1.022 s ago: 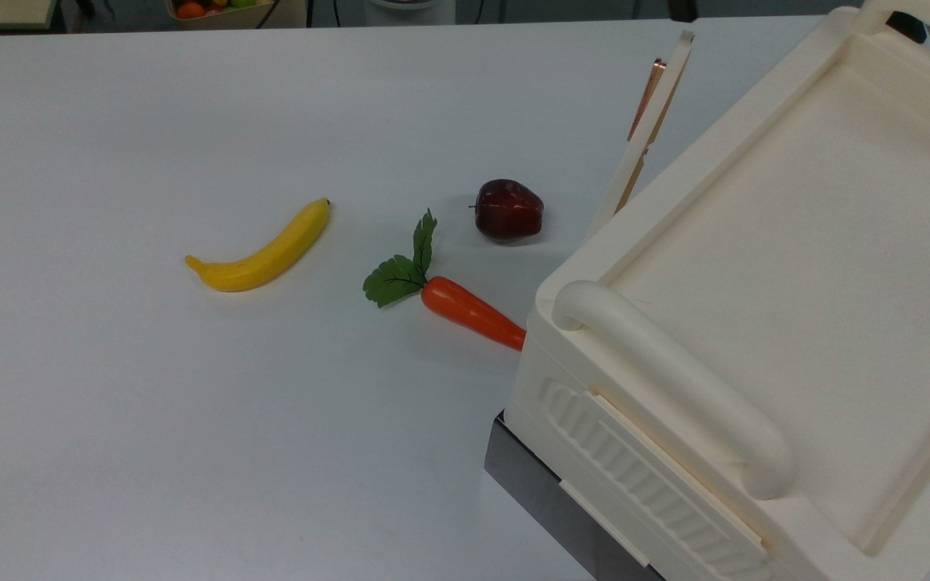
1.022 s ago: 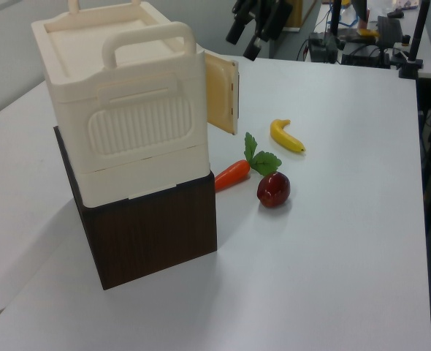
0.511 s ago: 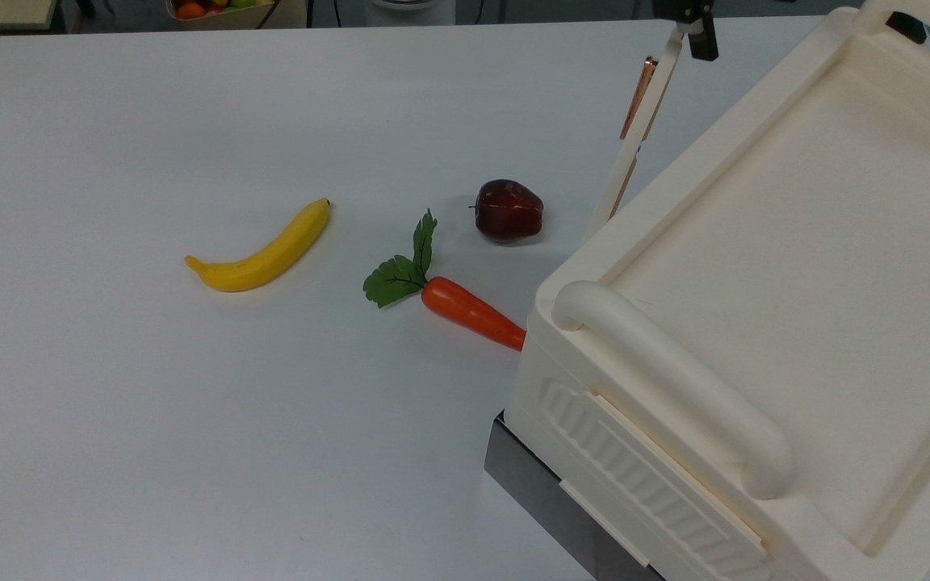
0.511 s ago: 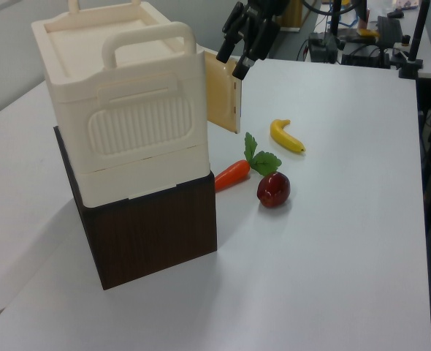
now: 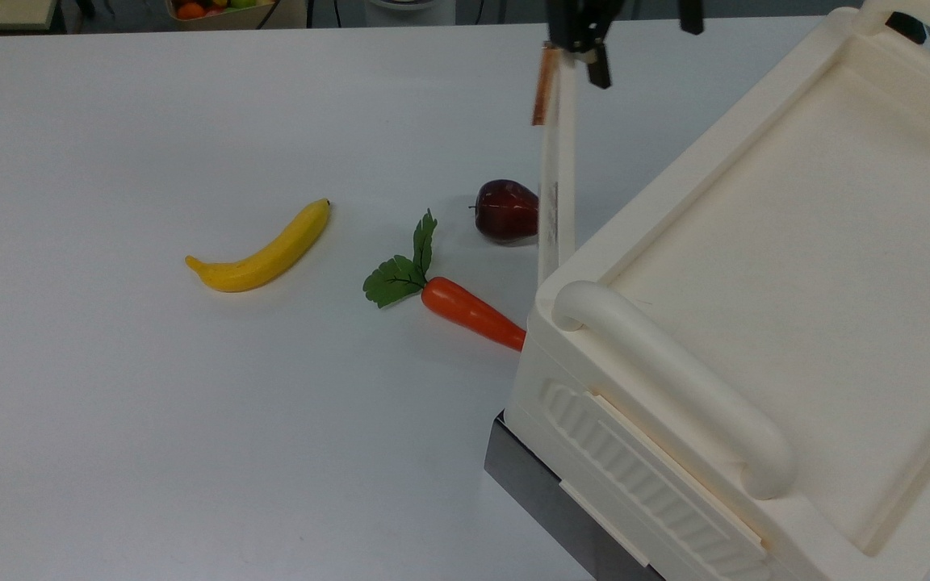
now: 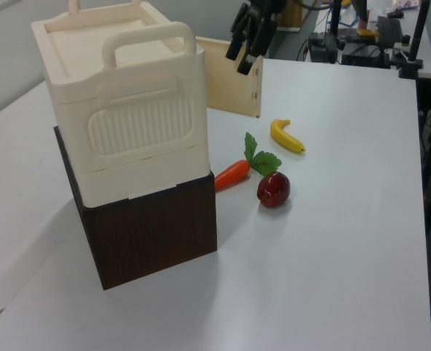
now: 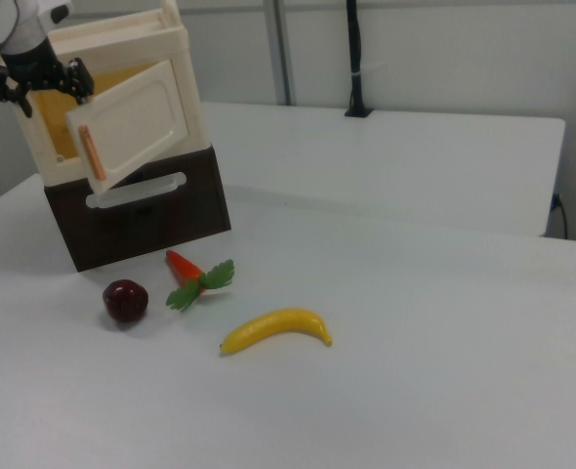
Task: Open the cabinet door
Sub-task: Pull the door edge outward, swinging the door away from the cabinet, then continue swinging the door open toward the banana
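The gripper sits at the cabinet door's free top corner; its jaws are open and do not grip the edge. The door stands swung well out from the cabinet. It looks light, stiff, smooth plastic; the edge by the copper strip seems the best hold.

I saw the cabinet in cream with a ribbed side panel, sitting on a dark brown wood-grain base. The cabinet door was cream too, with a copper-coloured strip at one edge. The gripper was black. On the white table lay a yellow banana, an orange carrot with green leaves, and a dark red apple.
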Robot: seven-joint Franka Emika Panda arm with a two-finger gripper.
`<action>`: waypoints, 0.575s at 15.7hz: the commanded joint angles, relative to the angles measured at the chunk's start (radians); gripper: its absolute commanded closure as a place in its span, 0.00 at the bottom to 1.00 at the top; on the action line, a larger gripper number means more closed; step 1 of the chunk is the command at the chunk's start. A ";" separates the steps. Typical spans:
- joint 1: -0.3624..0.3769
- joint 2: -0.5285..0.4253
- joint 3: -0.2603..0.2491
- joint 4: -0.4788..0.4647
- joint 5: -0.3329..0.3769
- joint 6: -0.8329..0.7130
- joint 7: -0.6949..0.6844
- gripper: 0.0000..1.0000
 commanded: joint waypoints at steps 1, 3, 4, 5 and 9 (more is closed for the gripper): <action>-0.058 -0.039 -0.006 -0.012 -0.039 -0.068 0.011 0.00; -0.085 -0.040 -0.026 -0.012 -0.047 -0.069 0.011 0.00; -0.086 -0.042 -0.052 -0.012 -0.048 -0.070 0.011 0.00; -0.084 -0.043 -0.076 -0.012 -0.051 -0.070 0.011 0.00; -0.086 -0.053 -0.141 -0.012 -0.070 -0.087 0.011 0.00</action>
